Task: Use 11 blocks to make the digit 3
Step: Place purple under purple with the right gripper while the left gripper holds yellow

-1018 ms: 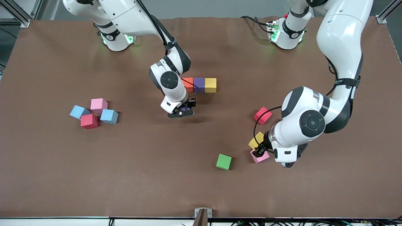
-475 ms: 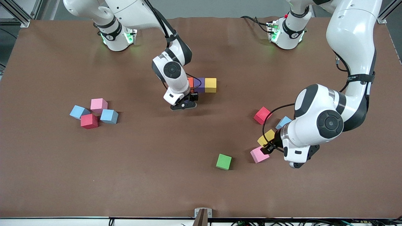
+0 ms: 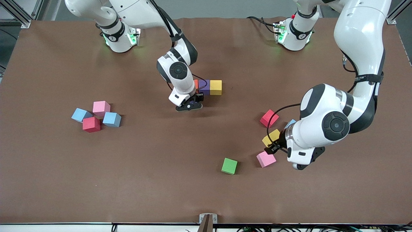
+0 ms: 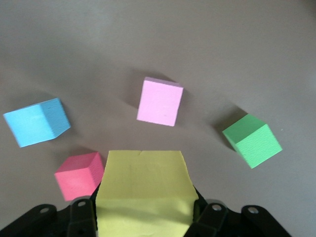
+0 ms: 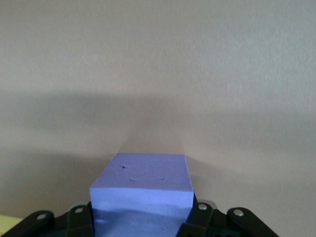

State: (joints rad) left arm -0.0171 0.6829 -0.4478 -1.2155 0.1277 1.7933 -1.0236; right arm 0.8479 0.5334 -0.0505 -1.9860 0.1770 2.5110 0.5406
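Right claw (image 3: 190,106) grips a purple cube (image 5: 142,190), hanging just above the counter (image 3: 161,180) mid-width, right beside the orange (image 3: 195,84)-purple (image 3: 204,86)-yellow (image 3: 215,87) row.

Left claw (image 3: 273,146) clenches a yellow cube (image 4: 144,190), lifted over the loose group toward the left arm's end: red (image 3: 269,118), light blue (image 3: 290,123), pink (image 3: 266,159) under it, green (image 3: 229,166) nearer the front edge.

Four more cubes cluster toward the right arm's end: pink (image 3: 101,107), red (image 3: 91,124), two light blue (image 3: 81,114).
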